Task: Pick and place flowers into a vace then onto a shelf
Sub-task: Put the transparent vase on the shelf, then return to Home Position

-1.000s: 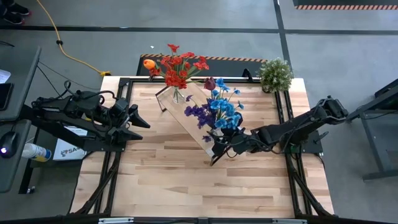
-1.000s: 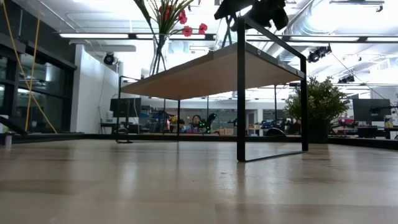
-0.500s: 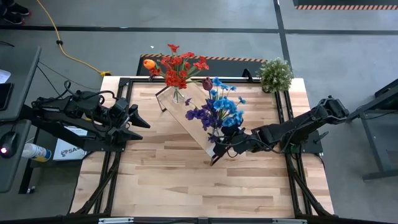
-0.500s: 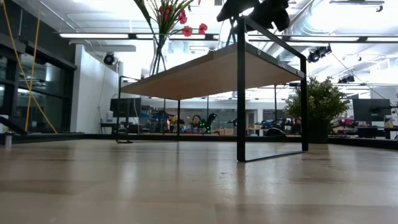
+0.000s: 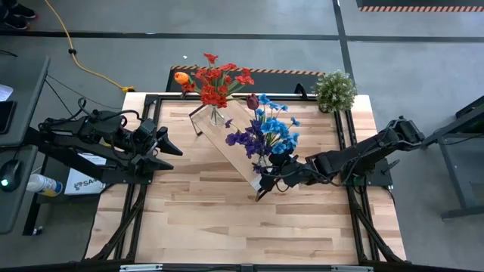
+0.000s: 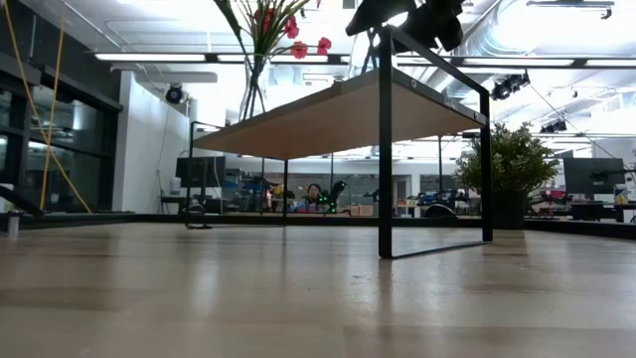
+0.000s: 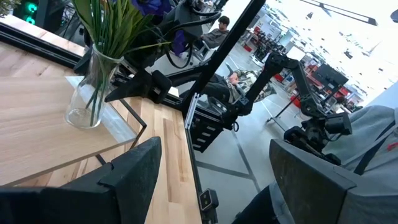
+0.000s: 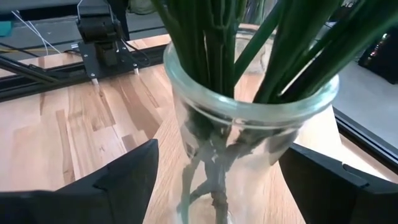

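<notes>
Right jaws: stood apart, one dark finger on each side of the glass vase [image 8: 249,124], with a gap visible between each finger and the glass in the right wrist view.
Right gripper [image 5: 274,176]: sat at the near end of the shelf [image 5: 234,151], level with the vase.
Glass vase: stood upright on the shelf board, holding green stalks.
Blue and purple flowers [image 5: 265,134]: stood in that vase, blooms above the middle of the shelf in the high view.
Red flowers [image 5: 218,83]: stood in a second vase [image 6: 251,88] at the shelf's far end.
Shelf: lay diagonally across the tabletop [image 5: 227,219], raised on its dark frame legs.
Left jaws: spread wide and empty.
Left gripper [image 5: 165,143]: waited at the table's left edge, well apart from the shelf.
Potted plant [image 5: 334,89]: stood at the far right corner of the table.
</notes>
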`<state>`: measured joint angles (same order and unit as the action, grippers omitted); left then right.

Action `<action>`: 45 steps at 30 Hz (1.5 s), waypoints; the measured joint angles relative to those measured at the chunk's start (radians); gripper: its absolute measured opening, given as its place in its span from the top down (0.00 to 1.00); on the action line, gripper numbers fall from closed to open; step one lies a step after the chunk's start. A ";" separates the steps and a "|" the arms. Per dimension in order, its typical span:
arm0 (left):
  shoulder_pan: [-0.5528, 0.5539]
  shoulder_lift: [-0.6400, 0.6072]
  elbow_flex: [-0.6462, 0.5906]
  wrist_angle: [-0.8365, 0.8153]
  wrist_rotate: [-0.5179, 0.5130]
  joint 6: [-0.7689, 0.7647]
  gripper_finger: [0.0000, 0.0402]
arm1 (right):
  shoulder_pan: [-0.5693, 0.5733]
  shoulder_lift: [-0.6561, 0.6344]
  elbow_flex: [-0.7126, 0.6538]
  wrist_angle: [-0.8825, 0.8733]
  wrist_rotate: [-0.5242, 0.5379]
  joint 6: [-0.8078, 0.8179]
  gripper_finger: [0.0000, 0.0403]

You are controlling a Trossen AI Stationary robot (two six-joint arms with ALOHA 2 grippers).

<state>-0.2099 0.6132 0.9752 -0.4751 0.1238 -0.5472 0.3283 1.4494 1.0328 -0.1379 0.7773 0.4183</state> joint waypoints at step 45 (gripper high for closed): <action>0.000 0.000 0.000 -0.007 0.000 0.016 0.17 | 0.101 -0.191 -0.001 -0.285 -0.053 0.093 0.17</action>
<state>-0.2100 0.6132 0.9752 -0.4824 0.1238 -0.5314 0.4297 1.2588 1.0321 -0.4226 0.7239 0.5110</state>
